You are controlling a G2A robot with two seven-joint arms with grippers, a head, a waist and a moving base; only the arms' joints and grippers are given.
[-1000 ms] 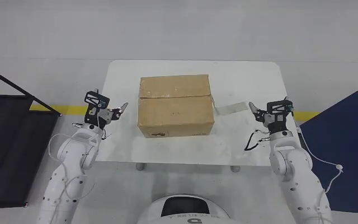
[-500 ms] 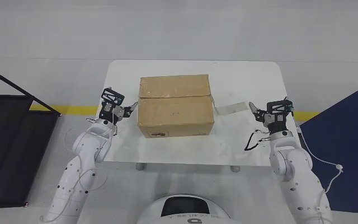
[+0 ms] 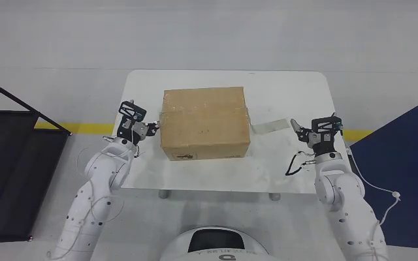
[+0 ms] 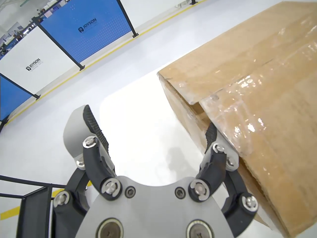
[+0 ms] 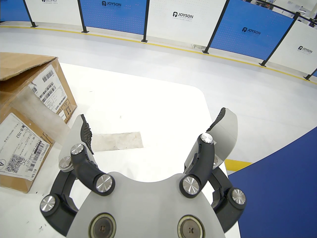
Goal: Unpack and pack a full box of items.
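One second brought the left gripper (image 3: 151, 128), jaws spread, from the table's (image 3: 287, 98) left edge to the taped left end of the box (image 3: 206, 121) at frame centre, suggesting unpacking was starting; the right gripper (image 3: 298, 128) stayed open at right.

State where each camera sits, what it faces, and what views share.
Top view: above the arms, looking down at the table; shows left gripper and right gripper.
Left wrist view: on that wrist, facing the cardboard box at its taped end; gripper open.
Right wrist view: on that wrist, facing the box's labelled end and a tape strip; gripper open.
Shared: all show the box.
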